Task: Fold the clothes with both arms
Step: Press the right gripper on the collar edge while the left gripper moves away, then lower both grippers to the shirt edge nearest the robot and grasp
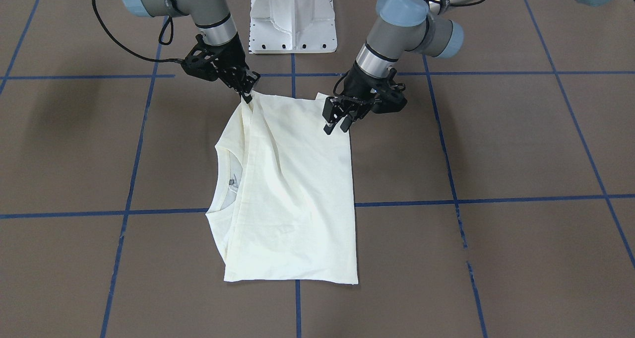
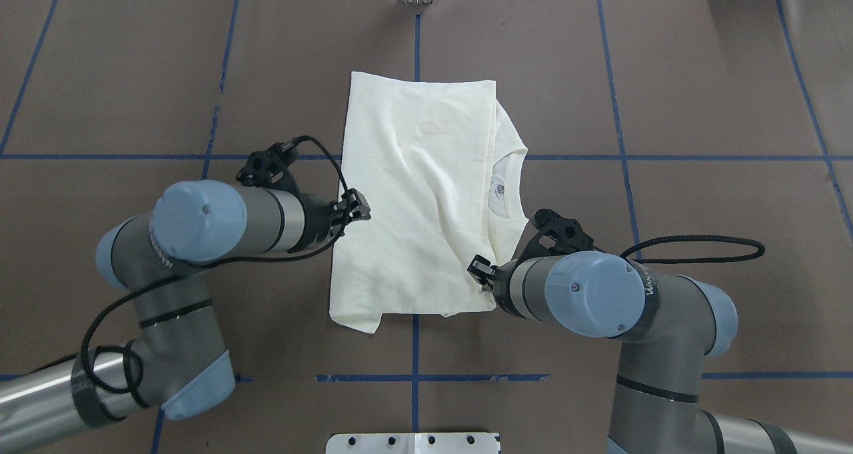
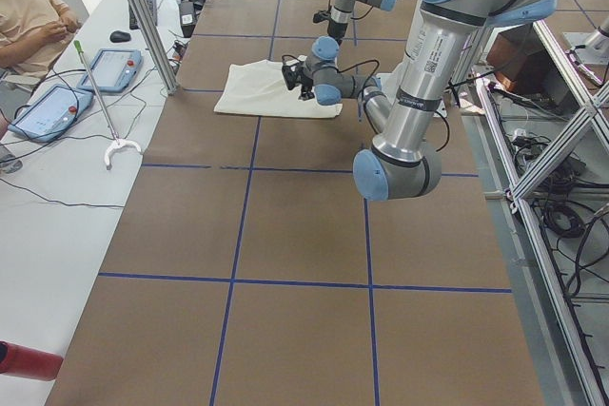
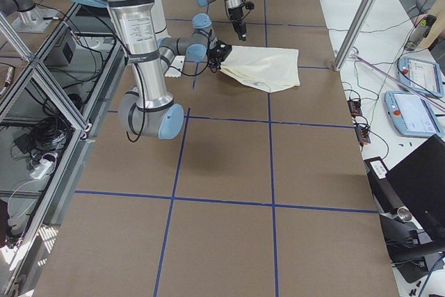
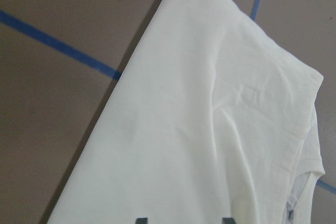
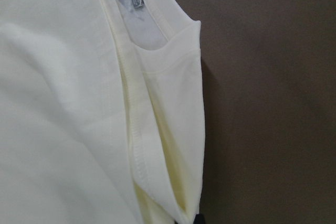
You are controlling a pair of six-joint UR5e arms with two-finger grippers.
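T-shirt [image 1: 292, 189] laid mid-table [image 1: 496, 144], folded to a rectangle, collar exposed | robot-side corner pinched by right gripper [image 1: 246, 94] | left gripper [image 1: 336, 126] spread, nothing held | final fold judged outstanding

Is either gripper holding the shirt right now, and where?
The right gripper pinches the shirt at its robot-side corner on the collar side. The left gripper hangs open above the shirt's other side, holding nothing.
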